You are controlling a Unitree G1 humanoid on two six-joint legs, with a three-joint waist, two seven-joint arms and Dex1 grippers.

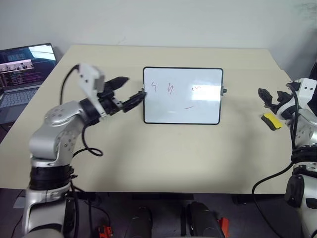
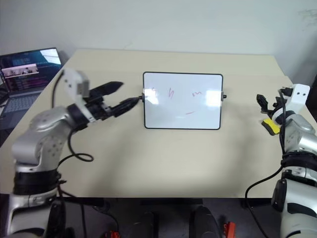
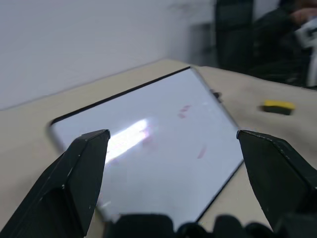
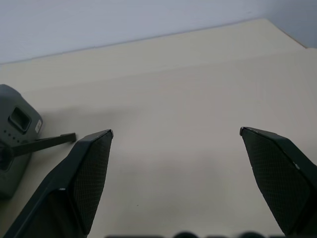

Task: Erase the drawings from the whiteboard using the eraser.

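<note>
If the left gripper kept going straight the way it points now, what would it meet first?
Unclear whether it would meet the whiteboard or pass over it: the open left gripper has its fingertips raised clear of the whiteboard's frame, but its exact height and tilt can't be told.

Nothing here can be read. The red marks [image 1: 171, 89] on the whiteboard [image 1: 183, 111] are loose squiggles and one short stroke, not letters or numbers I can make out. The laptop [image 1: 22, 69] at the desk's far left corner has lines of something on its screen, but they are too small and faint to tell as words.
</note>
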